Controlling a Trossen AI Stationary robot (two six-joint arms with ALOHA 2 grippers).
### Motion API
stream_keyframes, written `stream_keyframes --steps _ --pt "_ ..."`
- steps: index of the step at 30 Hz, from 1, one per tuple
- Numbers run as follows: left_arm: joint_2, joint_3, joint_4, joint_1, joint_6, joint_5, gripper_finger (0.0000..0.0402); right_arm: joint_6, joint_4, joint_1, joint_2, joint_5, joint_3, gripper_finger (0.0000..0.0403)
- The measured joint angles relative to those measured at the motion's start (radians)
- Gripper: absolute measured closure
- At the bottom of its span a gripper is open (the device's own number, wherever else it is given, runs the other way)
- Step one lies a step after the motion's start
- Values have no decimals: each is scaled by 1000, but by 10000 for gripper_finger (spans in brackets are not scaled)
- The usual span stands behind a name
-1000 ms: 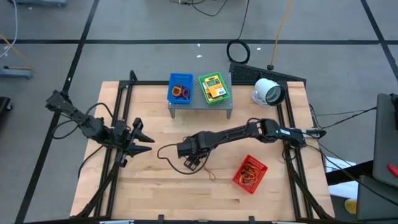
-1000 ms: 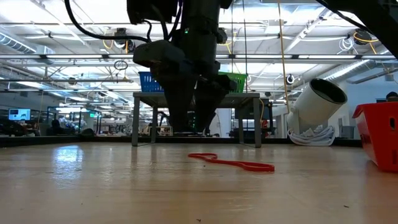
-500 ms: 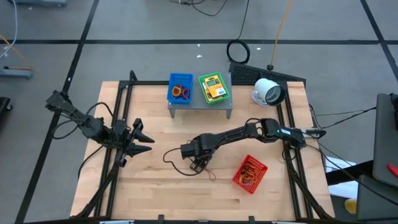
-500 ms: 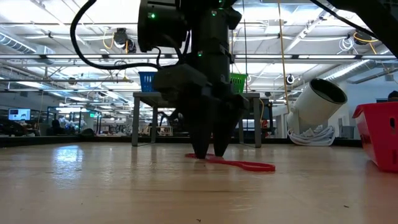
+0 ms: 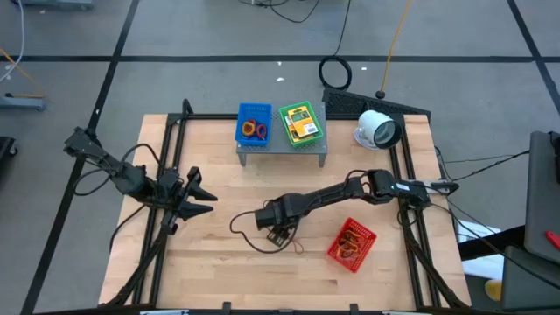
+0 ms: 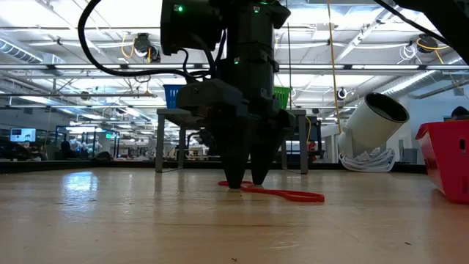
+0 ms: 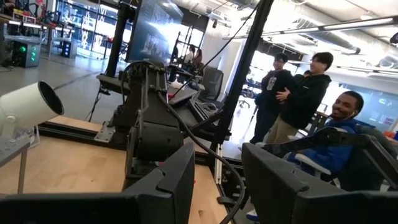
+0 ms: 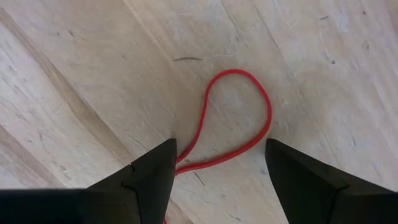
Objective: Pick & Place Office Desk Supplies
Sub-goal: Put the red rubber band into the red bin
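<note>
Two arms show over the wooden table [image 5: 219, 262]. Using the grey shelf [image 5: 282, 144] at the table's far edge as the landmark: the right gripper [image 5: 276, 234] is on the near side of the shelf, about level with its middle, pointing down with its tips at the wood. Its jaws stand spread wide, and a red rubber band [image 8: 239, 118] lies flat on the table between the two fingers [image 8: 149, 174], its loop reaching out past the tips; in the low view the band [image 6: 282, 193] trails off to one side of the fingertips. Nothing is pinched.

On the shelf sit a blue bin [image 5: 255, 125] with orange and red bands in it and, just beside it, a green bin [image 5: 302, 122] holding a yellow packet with a green label; its writing is too small to read. A red bin [image 5: 352, 244] of orange bands stands on the near side of the shelf, well apart from it, off to its right. A white camera [image 5: 378, 129] rests right of the shelf.

The left gripper [image 5: 203, 198] waits left of the shelf and nearer, jaws parted and empty.
</note>
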Motion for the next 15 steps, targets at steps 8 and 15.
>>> stream_keyframes --steps 8,15 --pt "0 0 1 0 0 0 261 -8 -12 5 2 0 0 180" --pt "0 0 6 0 -1 0 261 -31 -20 7 3 -9 0 241"
